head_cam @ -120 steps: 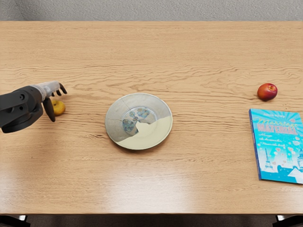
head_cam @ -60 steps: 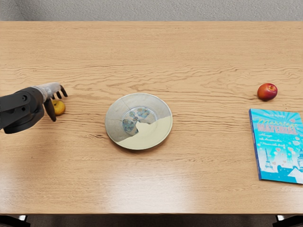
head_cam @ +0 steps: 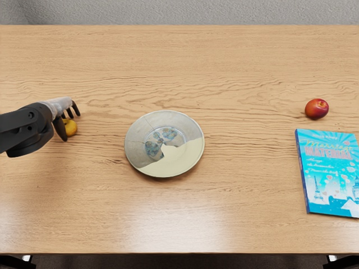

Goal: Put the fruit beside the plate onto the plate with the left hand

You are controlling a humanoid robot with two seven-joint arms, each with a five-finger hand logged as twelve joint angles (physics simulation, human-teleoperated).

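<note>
The wooden bench (head_cam: pixel 224 56) carries a plate (head_cam: pixel 168 159) at its middle and a blue book (head_cam: pixel 328 171) at its right edge. Near the left edge, the left hand (head_cam: pixel 59 110) hangs with its fingers (head_cam: pixel 68 104) spread, gripping nothing. A red apple (head_cam: pixel 317 108) lies above the book. A yellow fruit (head_cam: pixel 70 128) sits under the fingers, apart from the plate.

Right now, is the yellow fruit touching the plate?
Apart. The head view shows bare table between the yellow fruit and the plate.
</note>
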